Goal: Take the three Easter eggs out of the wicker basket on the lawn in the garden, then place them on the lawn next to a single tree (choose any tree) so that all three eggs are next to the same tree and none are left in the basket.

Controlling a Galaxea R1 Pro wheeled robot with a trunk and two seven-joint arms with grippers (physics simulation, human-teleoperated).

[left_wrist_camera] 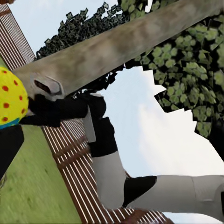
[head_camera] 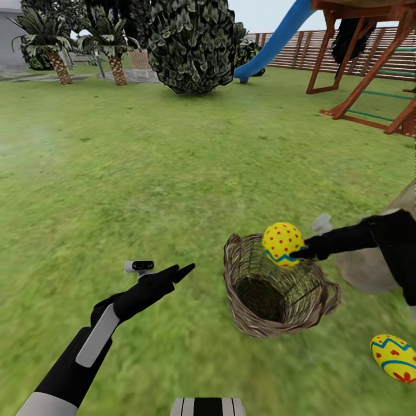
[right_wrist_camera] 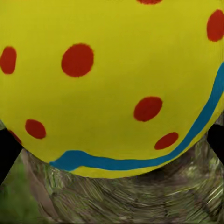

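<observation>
My right gripper [head_camera: 299, 252] is shut on a yellow Easter egg [head_camera: 282, 242] with red dots and a blue zigzag band, holding it just above the far rim of the wicker basket [head_camera: 236, 283]. Seen close in the right wrist view, that egg [right_wrist_camera: 112, 84] sits between two black fingertips [right_wrist_camera: 6, 151], with basket weave [right_wrist_camera: 140, 198] below. The basket's visible inside looks dark, with no egg showing. A second egg [head_camera: 394, 357] lies on the lawn [head_camera: 144, 173] to the basket's right. The tree trunk base [head_camera: 370, 270] stands just behind my right arm. My left gripper [head_camera: 182, 270] hovers open left of the basket.
A round leafy bush [head_camera: 190, 46], palms [head_camera: 55, 58] and a blue slide [head_camera: 277, 40] stand far back. The wooden play tower [head_camera: 370, 63] is at the back right before the slat fence [head_camera: 294, 52]. Open grass stretches ahead and left. The left wrist view shows the trunk [left_wrist_camera: 121, 46] and leaves.
</observation>
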